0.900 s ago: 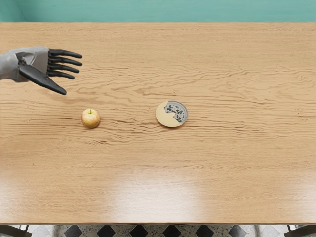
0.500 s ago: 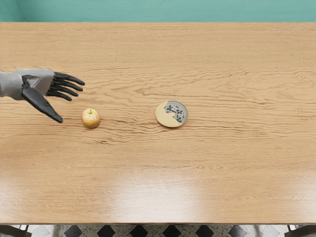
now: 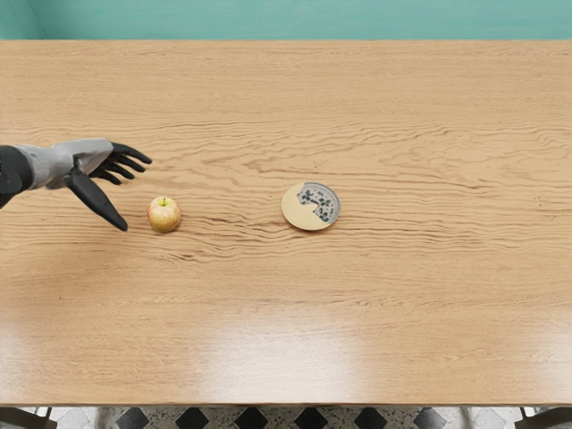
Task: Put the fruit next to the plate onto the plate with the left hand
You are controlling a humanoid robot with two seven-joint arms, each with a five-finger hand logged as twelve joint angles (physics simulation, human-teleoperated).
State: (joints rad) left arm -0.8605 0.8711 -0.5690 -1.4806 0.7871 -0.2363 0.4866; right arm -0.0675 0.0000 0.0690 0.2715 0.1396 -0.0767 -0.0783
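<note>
Where the near edge of the worktop (image 3: 357, 340) runs along the bottom of my view, a thin strip of black-and-white chequered floor (image 3: 250, 418) shows beneath it. Just beyond that edge the pale wood carries a broad soft sheen of light across its middle. Farther in, on the left part of the worktop, the apple (image 3: 164, 214) sits upright on the wood, yellow with a reddish blush and its stem end up. It lies to the left of the plate (image 3: 311, 206), apart from it, with bare grain between the two. That plate is small and round, cream on its left side with a grey speckled patch over its right. My left hand (image 3: 94, 172) comes in from the left edge, a little beyond the apple and to its left. It is wide open and grips nothing: the dark fingers (image 3: 130, 159) are spread and point right, and the thumb (image 3: 105, 204) slants down toward the apple, its tip just beside the fruit and not touching it. How high my hand is above the wood I cannot tell. Past it the worktop stretches to its far edge, where a teal wall (image 3: 295, 18) begins
</note>
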